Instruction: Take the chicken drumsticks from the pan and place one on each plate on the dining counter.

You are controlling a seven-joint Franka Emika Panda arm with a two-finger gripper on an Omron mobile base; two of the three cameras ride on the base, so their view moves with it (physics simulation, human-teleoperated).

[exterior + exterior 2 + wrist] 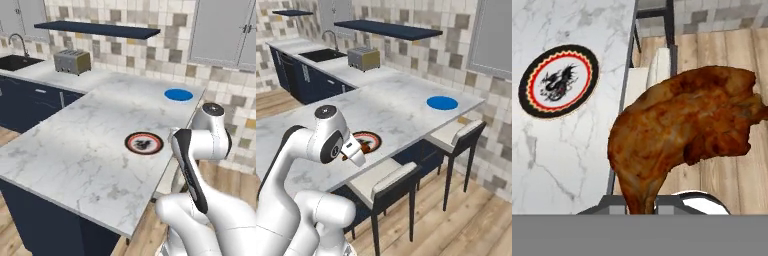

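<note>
A reddish-brown chicken drumstick (682,135) hangs close in front of the hand camera, and my gripper (358,151) is shut on its lower end. It is held in the air over the near edge of the white marble dining counter (85,145), just off the dark-rimmed plate (558,81) with the white patterned centre. From the side, the drumstick (364,147) shows beside that plate (374,138). This plate (144,143) carries nothing. The blue plate (178,94) lies bare at the counter's far end, also seen as the blue plate (442,103). The pan is out of view.
Two dark-framed chairs with white seats (387,181) (458,133) stand along the counter's near side over a wood floor. A toaster (72,61) and sink (17,61) sit on the navy cabinets at the back left, under a dark shelf (97,29).
</note>
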